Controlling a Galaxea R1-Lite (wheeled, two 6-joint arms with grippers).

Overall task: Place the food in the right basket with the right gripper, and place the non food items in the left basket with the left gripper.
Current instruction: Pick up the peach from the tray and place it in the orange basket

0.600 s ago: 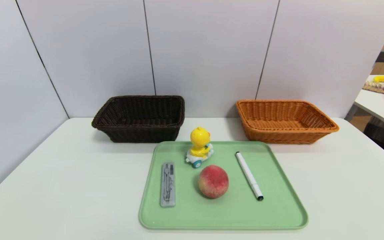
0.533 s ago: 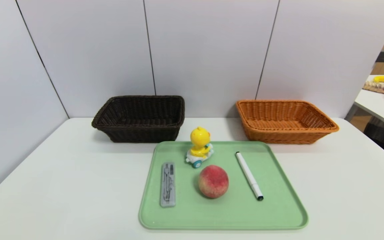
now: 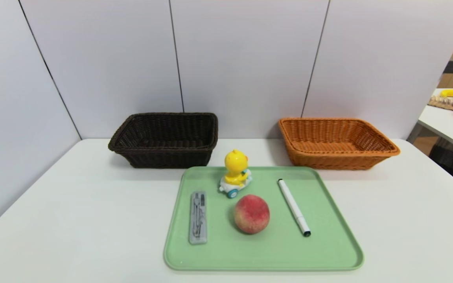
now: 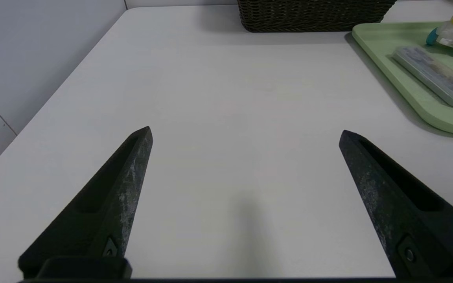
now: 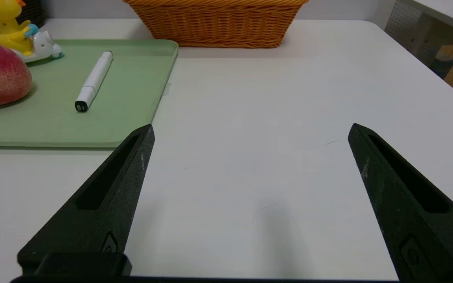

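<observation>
Right wrist view shows your right gripper (image 5: 250,129) spread wide, empty; straddle the peach (image 3: 251,214) squarely, since it may roll off-centre.

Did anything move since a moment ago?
No, nothing visibly changed. The peach, duck toy, grey case and pen lie on the green tray as before, and both baskets stay empty.

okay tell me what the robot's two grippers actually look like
The left gripper and the right gripper match: each has two long matte black fingers tapering to pointed tips, with a recessed slot along each finger, pale scuffs on the surfaces and a small screw near the base. No cables show.
</observation>
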